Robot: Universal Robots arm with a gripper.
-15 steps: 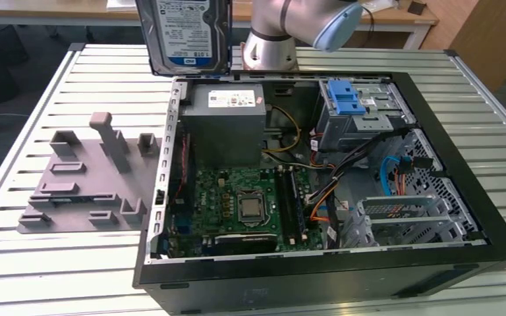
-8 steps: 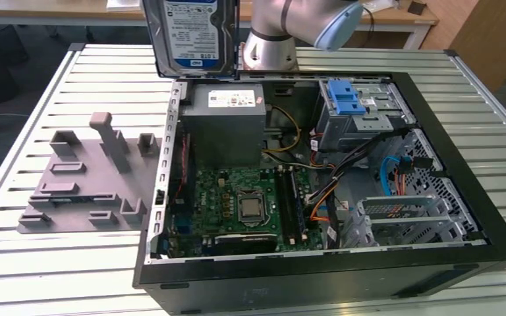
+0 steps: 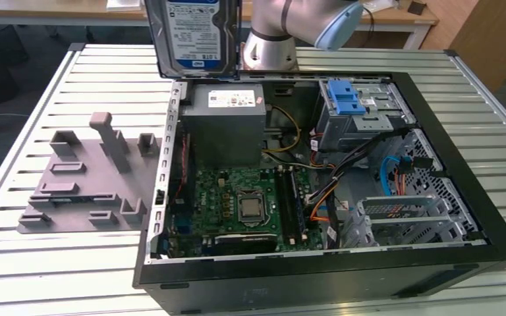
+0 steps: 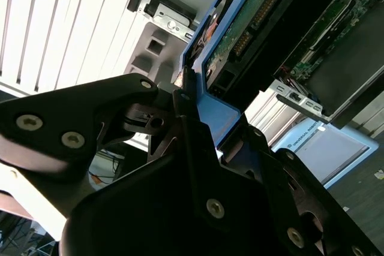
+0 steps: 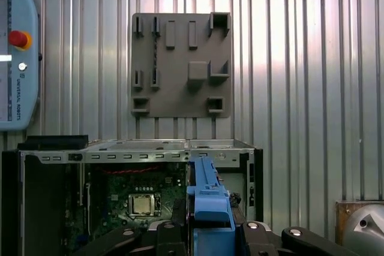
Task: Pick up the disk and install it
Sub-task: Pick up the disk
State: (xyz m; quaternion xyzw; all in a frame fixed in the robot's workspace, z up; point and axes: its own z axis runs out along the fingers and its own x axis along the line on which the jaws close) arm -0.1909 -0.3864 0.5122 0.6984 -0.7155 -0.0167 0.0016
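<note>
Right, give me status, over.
Claw shut on the disk. Disk upright, held over the open computer case. Not in the drive cage yet.

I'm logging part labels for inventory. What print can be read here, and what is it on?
No part number or sign is readable.
Label on the disk, held in the gripper: rows of print, too small to read.
White sticker on the grey metal box: too small to read.
Pendant: a maker's name, no number.
</note>
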